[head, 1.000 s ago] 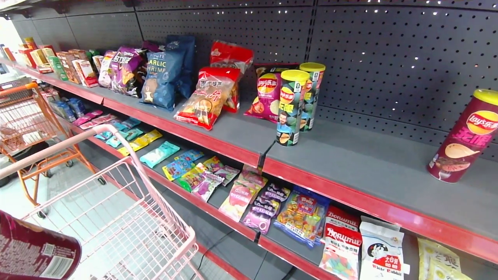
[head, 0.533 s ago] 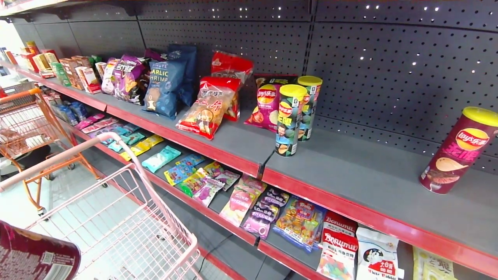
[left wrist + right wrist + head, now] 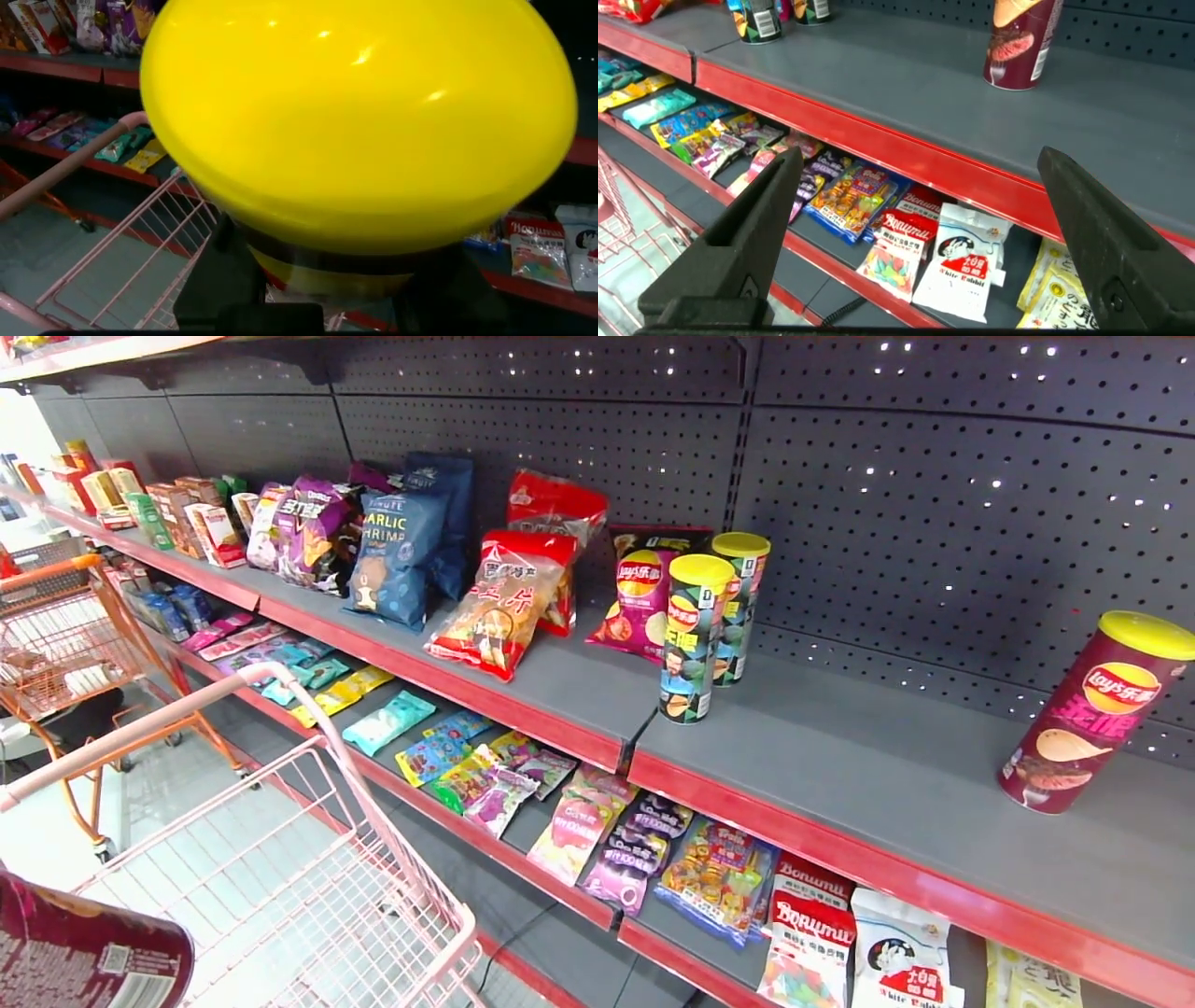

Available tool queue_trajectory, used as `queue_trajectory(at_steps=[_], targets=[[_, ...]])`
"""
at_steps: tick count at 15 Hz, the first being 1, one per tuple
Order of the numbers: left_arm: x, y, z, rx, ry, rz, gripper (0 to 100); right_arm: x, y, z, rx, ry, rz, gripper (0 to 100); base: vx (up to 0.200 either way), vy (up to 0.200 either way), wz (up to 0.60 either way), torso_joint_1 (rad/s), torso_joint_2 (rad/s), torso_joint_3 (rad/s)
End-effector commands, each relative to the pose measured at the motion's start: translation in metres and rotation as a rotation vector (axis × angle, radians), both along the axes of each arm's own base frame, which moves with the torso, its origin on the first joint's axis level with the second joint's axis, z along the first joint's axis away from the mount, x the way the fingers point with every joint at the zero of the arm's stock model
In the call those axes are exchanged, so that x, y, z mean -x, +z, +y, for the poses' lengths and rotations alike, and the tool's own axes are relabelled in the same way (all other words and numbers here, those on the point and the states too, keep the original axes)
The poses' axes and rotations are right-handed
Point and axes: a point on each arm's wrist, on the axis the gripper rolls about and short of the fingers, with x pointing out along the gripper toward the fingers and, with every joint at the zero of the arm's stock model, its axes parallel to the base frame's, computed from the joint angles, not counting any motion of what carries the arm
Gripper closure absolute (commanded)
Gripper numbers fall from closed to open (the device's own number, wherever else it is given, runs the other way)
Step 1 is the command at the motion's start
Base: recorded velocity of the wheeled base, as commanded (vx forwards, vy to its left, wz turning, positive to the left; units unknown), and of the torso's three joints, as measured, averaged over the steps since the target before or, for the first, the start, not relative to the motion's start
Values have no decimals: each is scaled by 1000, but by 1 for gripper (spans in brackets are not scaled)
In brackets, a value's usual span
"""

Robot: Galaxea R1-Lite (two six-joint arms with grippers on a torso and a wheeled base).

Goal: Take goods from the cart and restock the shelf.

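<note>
A maroon chip can [image 3: 84, 947] with a yellow lid [image 3: 355, 112] is held at the lower left, above the pink cart [image 3: 280, 859]. My left gripper [image 3: 327, 294] is shut on it, up at the can's lid end. My right gripper [image 3: 920, 159] stands open with nothing between its fingers, in front of the shelf's red edge. The grey shelf [image 3: 840, 756] carries a matching maroon can [image 3: 1083, 719] at the far right and two dark green cans [image 3: 695, 635] near the middle.
Chip bags [image 3: 504, 597] and boxes line the shelf's left part. Bare grey shelf lies between the green cans and the maroon can. Candy bags [image 3: 579, 821] fill the lower shelf. An orange cart [image 3: 65, 625] stands behind the pink one.
The head camera has shifted, so the whole shelf scene sits lower in the picture. The held can stays in the lower left corner.
</note>
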Motion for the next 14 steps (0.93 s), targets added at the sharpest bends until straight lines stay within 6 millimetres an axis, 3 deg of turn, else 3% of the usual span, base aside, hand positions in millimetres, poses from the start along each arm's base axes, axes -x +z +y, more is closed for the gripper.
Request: queue_trajectory(at_steps=[1, 3, 14], targets=[[-1, 0, 0, 0, 1, 3, 100, 0, 0, 0, -1, 0, 0, 0, 0, 0, 0, 0, 0, 0], [-1, 0, 0, 0, 1, 1, 100, 0, 0, 0, -1, 0, 0, 0, 0, 0, 0, 0, 0, 0], [0, 0, 0, -19, -1, -5, 100, 0, 0, 0, -3, 0, 0, 0, 0, 0, -600, 2, -1, 2]])
